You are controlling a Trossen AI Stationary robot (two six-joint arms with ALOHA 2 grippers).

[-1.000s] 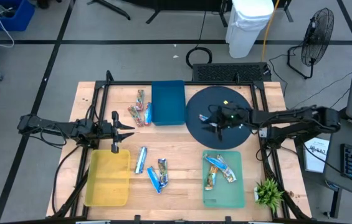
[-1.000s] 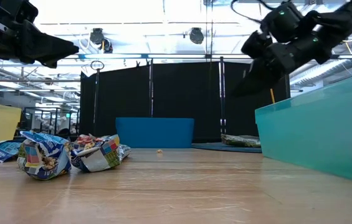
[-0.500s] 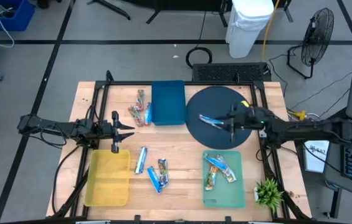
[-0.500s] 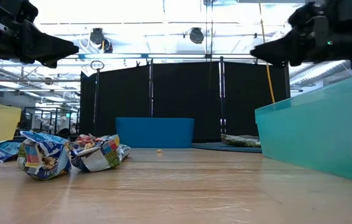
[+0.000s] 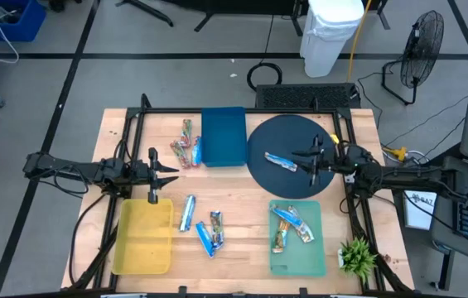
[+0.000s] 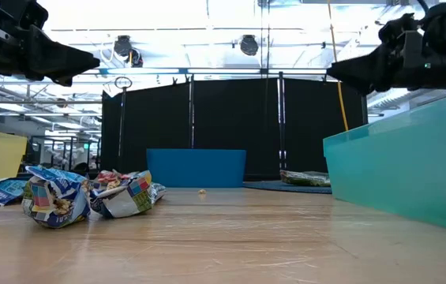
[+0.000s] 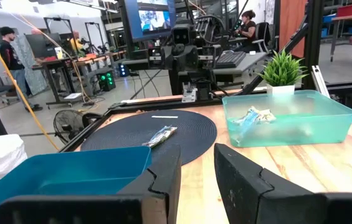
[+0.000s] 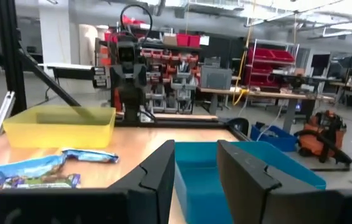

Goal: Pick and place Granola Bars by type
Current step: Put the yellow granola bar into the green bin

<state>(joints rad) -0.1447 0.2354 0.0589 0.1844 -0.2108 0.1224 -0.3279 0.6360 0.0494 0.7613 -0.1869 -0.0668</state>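
High view: green tray (image 5: 316,258) holds seemingly three Granola Bars (image 5: 290,223); blue tray (image 5: 224,136) empty.

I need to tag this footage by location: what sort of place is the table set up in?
Probably a robotics lab or workshop. Beyond the wooden table are red parts bins, desks with monitors where people sit, and a floor fan.

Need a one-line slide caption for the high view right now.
Right gripper open beside one blue granola bar on the round dark mat; left gripper waits.
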